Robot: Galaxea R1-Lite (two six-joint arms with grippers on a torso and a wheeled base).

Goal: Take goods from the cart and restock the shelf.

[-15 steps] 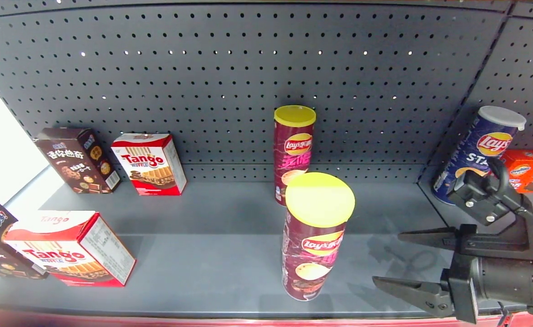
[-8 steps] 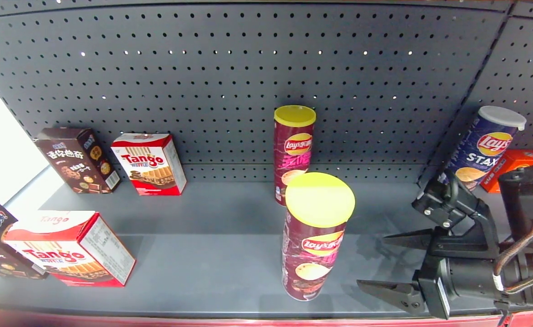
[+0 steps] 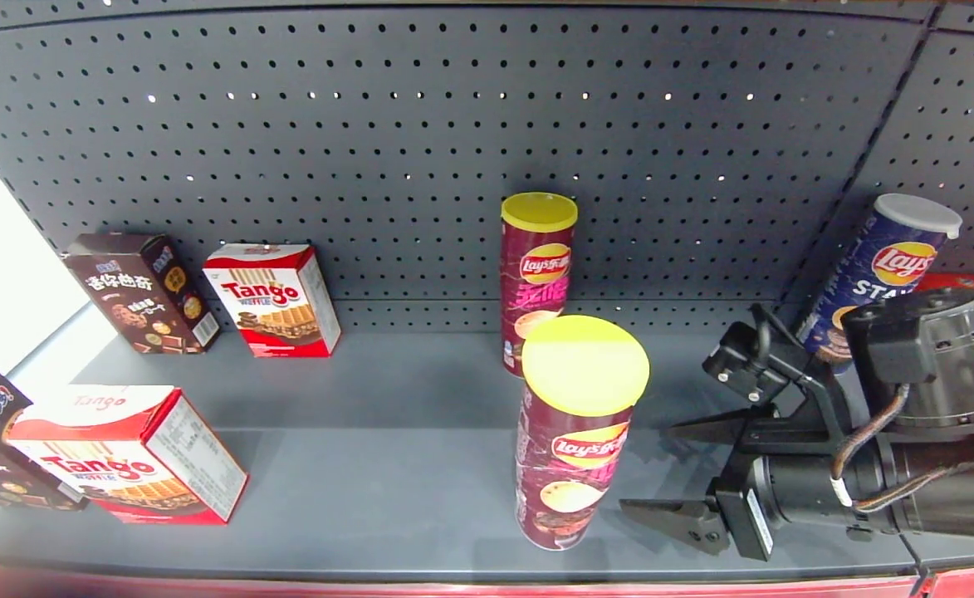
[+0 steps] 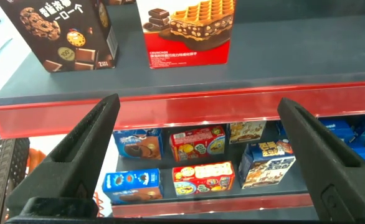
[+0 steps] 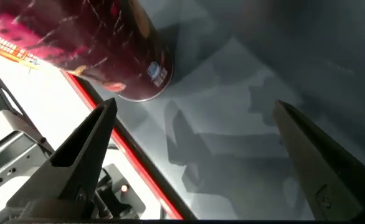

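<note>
Maroon cylindrical chip can with yellow plastic lid (image 3: 574, 440) (image 5: 101, 43): upright at lower centre of the head view, close to the front edge of the dark grey metal shelf (image 3: 370, 473). Right gripper (image 3: 646, 469) (image 5: 194, 104): lower right, just beside the can's base, apparently not touching; black fingers spread wide, empty, tips pointing at the can. Left gripper (image 4: 198, 102): fingers likewise spread, empty, in front of the red shelf-edge strip (image 4: 182, 106). Second maroon can (image 3: 536, 274): directly behind the first, near the perforated grey back panel (image 3: 370, 124). Blue can with white lid (image 3: 877, 266): right, behind the right arm. Red-and-white wafer box (image 3: 134, 457): lower left, well apart from the front can, bare shelf floor between them.
</note>
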